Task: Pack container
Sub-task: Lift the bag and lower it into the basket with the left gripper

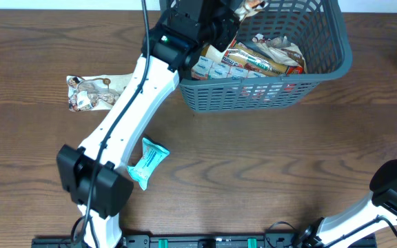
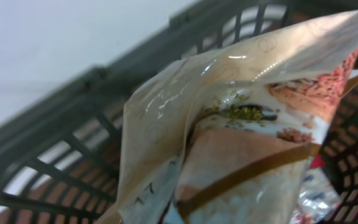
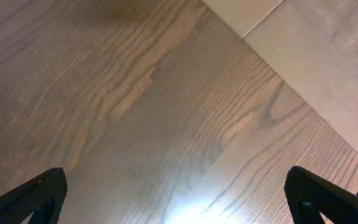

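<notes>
The dark grey-blue slotted container (image 1: 253, 94) stands at the back of the table with several snack packets (image 1: 253, 60) lying in it. My left arm reaches over its left rim. My left gripper (image 1: 236, 10) hangs above the container's far left corner, shut on a beige snack packet (image 2: 241, 124). That packet fills the left wrist view and hides the fingers, with the container's lattice wall (image 2: 61, 162) behind it. My right gripper (image 3: 179, 199) is open over bare wood, with only its black fingertips (image 3: 36, 196) showing at the bottom corners.
A teal packet (image 1: 145, 163) lies on the table beside the left arm's base. A pale printed packet (image 1: 92, 93) lies at the left, partly under the arm. The right arm (image 1: 391, 189) sits at the lower right corner. A lighter floor or board (image 3: 316, 50) borders the table.
</notes>
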{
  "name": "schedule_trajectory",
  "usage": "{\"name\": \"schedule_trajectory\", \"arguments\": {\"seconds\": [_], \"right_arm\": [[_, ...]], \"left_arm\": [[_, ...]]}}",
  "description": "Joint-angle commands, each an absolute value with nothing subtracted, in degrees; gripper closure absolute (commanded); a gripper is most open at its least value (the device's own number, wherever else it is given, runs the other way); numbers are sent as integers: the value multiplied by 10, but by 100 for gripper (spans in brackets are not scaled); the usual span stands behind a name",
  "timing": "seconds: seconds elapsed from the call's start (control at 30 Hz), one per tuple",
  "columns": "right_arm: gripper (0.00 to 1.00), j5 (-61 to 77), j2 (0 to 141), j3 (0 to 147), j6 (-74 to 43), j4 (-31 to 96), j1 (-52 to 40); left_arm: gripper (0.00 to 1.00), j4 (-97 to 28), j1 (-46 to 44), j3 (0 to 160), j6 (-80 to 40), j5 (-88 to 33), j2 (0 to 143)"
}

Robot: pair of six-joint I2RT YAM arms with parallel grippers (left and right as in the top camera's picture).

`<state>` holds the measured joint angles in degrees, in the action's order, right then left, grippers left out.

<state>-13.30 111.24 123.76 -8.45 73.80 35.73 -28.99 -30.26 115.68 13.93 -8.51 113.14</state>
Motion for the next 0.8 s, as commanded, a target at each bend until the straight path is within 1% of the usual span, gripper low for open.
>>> {"name": "schedule_trajectory", "arguments": {"seconds": [0.0, 0.33, 0.37, 0.4, 0.43, 0.47, 0.5, 0.53, 0.63, 0.77], "right_arm": [[1, -135, 1117, 1235, -76, 737, 361], [1, -135, 1117, 1235, -76, 737, 361], [1, -135, 1117, 1235, -76, 737, 361], [1, -135, 1117, 1235, -76, 737, 361], [1, -135, 1117, 1235, -76, 737, 361], [1, -135, 1117, 1235, -76, 737, 361], [1, -135, 1117, 1235, -76, 737, 361], [1, -135, 1117, 1235, -76, 737, 361], [1, -135, 1117, 1235, -76, 737, 361], [1, -135, 1117, 1235, -76, 737, 361]], "left_arm": [[94, -296, -301, 1176, 145, -79, 1155], [93, -343, -301, 1175, 145, -79, 1211], [90, -345, -301, 1175, 145, -79, 1212], [83, -345, -301, 1175, 145, -79, 1212], [57, -345, -301, 1175, 145, -79, 1212], [42, -344, -301, 1175, 146, -79, 1210], [36, -343, -300, 1175, 147, -79, 1210], [34, -342, -300, 1176, 147, -78, 1209], [24, -343, -300, 1178, 147, -62, 1208], [22, -342, -300, 1193, 150, -13, 1198]]}}
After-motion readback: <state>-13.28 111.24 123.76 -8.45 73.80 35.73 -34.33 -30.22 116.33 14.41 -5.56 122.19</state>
